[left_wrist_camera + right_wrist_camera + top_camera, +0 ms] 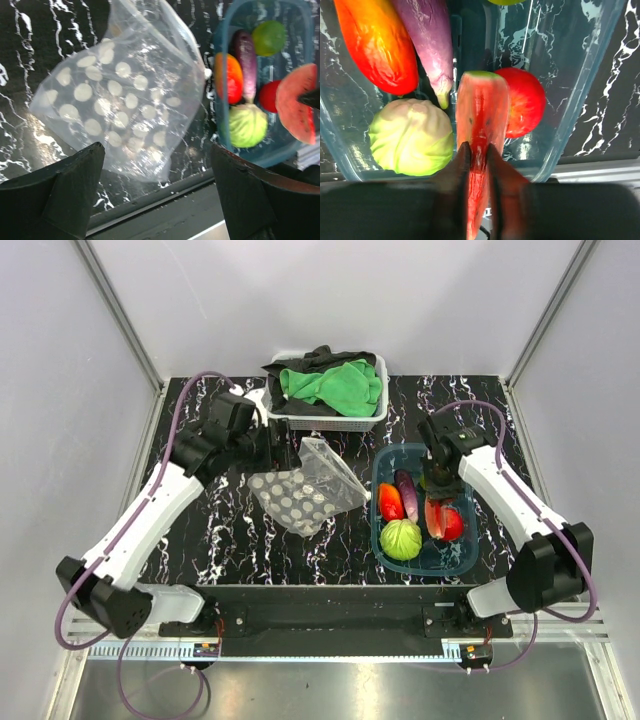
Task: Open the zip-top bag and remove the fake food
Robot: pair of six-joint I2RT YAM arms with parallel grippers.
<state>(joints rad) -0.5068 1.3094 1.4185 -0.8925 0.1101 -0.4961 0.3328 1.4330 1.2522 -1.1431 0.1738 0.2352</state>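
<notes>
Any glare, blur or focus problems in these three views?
Top external: evenly lit and sharp. Left wrist: glare whitens the table beside the bag; the left end effector is dark and soft. Right wrist: the right end effector is blurred, the watermelon slice it grips sharper.

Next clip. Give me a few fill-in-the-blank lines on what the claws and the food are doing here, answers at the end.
1. The left claw, above the zip-top bag, is ____.
2. The right claw grips a red slice of ____.
3. The cabbage and eggplant lie in the teal tub; the dotted ____ looks empty.
Missing words: open; watermelon; bag.
</notes>
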